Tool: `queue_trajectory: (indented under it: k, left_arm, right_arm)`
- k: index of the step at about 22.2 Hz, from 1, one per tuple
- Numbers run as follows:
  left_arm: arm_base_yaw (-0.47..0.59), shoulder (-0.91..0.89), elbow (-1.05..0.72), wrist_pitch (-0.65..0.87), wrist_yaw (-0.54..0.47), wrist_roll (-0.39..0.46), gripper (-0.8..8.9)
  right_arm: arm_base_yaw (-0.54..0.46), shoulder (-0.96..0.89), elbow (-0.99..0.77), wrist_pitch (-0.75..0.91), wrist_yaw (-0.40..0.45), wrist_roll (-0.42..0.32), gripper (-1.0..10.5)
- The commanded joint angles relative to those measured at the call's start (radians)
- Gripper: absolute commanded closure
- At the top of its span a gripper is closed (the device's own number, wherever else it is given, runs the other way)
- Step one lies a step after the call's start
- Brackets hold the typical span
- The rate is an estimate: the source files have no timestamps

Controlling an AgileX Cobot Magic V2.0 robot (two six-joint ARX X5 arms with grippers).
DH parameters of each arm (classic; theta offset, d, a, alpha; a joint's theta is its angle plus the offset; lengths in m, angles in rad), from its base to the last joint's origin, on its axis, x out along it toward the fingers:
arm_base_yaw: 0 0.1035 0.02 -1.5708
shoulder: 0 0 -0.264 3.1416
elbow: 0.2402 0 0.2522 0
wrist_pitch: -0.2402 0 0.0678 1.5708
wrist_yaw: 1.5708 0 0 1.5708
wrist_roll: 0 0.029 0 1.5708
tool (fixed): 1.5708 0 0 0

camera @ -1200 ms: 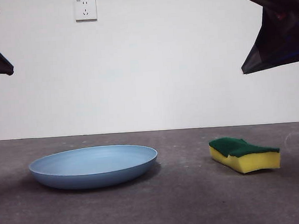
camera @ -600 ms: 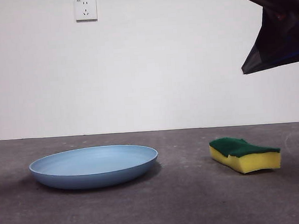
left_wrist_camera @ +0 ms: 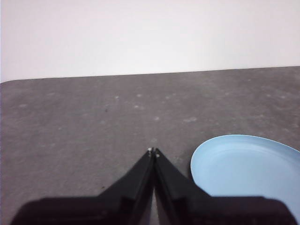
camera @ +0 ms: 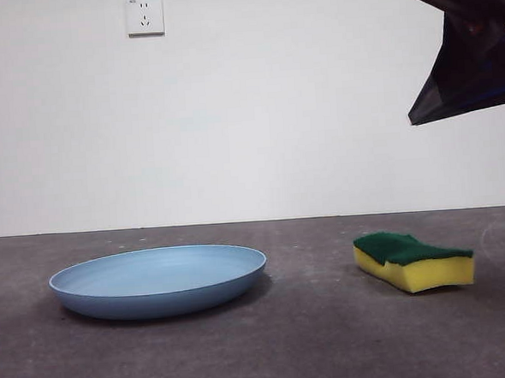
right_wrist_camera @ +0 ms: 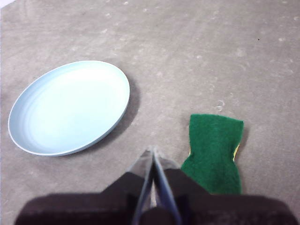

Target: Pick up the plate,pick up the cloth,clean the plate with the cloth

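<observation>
Plate (camera: 159, 281) lies flat on the grey table (camera: 313, 339), on the left side of my front view, and nothing touches it. It is light blue, round and shallow, with its open side up. Well apart from it, on the right side, I see the cloth (camera: 414, 260), which is really a small sponge with wavy edges, yellow foam below and a dark green layer on top. It rests on the table with the green face up.

From the right wrist camera I see the right gripper (right_wrist_camera: 153, 152) high above the table with its two black jaws pressed together and holding nothing. The cloth (right_wrist_camera: 213, 152) lies just beside its tip in that view, and the plate (right_wrist_camera: 70, 108) is on the other side. In the front view this gripper (camera: 471, 51) shows as a big dark shape at the top right corner.

The left gripper (left_wrist_camera: 153, 152) also has its jaws closed on nothing, above bare table, with the plate (left_wrist_camera: 248, 168) near it. On the white wall behind I see a socket (camera: 144, 16)
</observation>
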Motion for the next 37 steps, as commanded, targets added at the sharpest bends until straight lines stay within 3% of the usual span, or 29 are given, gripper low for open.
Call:
queue_trajectory:
  k: [1,7,24,26,29,34,37]
  left_arm:
    - [0.012,-0.054,-0.068,0.038,0.024,0.003,8.14]
    - [0.024,-0.068,-0.085,-0.093,0.005,-0.008,8.14]
    - [0.024,-0.068,-0.085,-0.084,0.008,-0.008,8.14]
    - [0.024,-0.068,-0.085,-0.084,0.008,-0.008,8.14]
    - [0.024,-0.068,-0.085,-0.084,0.007,-0.008,8.14]
    - [0.024,-0.068,-0.085,-0.084,0.008,-0.008,8.14]
    - [0.024,-0.068,-0.085,-0.084,0.008,-0.008,8.14]
  right_arm:
    - [0.001,0.000,-0.005,0.004,0.002,0.003,9.5]
    - [0.001,0.000,-0.005,0.004,0.002,0.003,9.5]
    - [0.000,0.000,-0.005,0.003,0.003,0.003,9.5]
    - [0.000,-0.011,-0.005,-0.008,0.003,-0.050,9.5]
    - [-0.076,-0.097,-0.012,-0.036,0.027,-0.166,9.5]
    - [-0.356,-0.385,-0.091,-0.035,-0.110,-0.173,9.5]
    - [-0.483,-0.557,-0.162,-0.035,-0.109,-0.173,9.5]
